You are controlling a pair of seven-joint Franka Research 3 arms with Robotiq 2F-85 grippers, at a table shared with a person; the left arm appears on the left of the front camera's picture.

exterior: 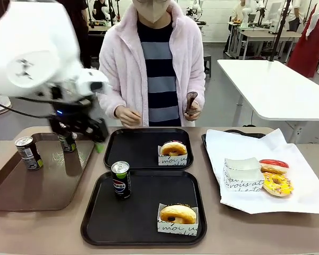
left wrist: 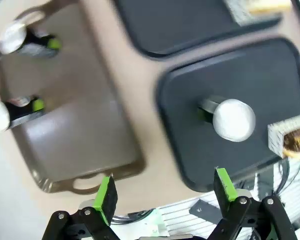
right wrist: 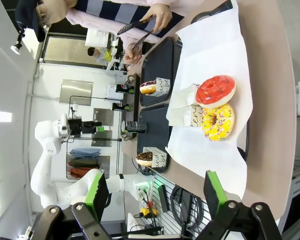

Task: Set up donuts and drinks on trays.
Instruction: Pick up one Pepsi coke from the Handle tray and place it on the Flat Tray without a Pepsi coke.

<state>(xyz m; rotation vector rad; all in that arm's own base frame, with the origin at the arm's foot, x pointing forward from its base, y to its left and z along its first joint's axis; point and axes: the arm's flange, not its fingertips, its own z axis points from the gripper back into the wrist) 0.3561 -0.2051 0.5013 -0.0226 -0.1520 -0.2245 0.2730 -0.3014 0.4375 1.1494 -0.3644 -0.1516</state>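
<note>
Two black trays lie mid-table. The near tray (exterior: 98, 212) holds a Pepsi can (exterior: 120, 179) and a sleeved golden donut (exterior: 177, 214). On the far tray (exterior: 128, 149) sits one chocolate-topped donut (exterior: 173, 149) in its sleeve. Two more cans (exterior: 29, 153) (exterior: 68, 142) stand on the brown tray. My left gripper (exterior: 81, 139) hangs open and empty above that brown tray's right edge. From the left wrist, the gripper (left wrist: 166, 192) looks down on the near tray's can (left wrist: 232, 119) and the near tray (left wrist: 270, 70). My right gripper (right wrist: 156, 192) is open and empty, facing the red donut (right wrist: 216, 91) and yellow donut (right wrist: 218, 121).
The glossy brown tray (exterior: 21, 188) lies at the left. A paper-lined tray (exterior: 239, 141) at the right carries a red donut (exterior: 274, 164), a yellow sprinkled donut (exterior: 277, 184) and an empty sleeve (exterior: 242, 172). A person stands at the far edge holding tongs (exterior: 191, 102).
</note>
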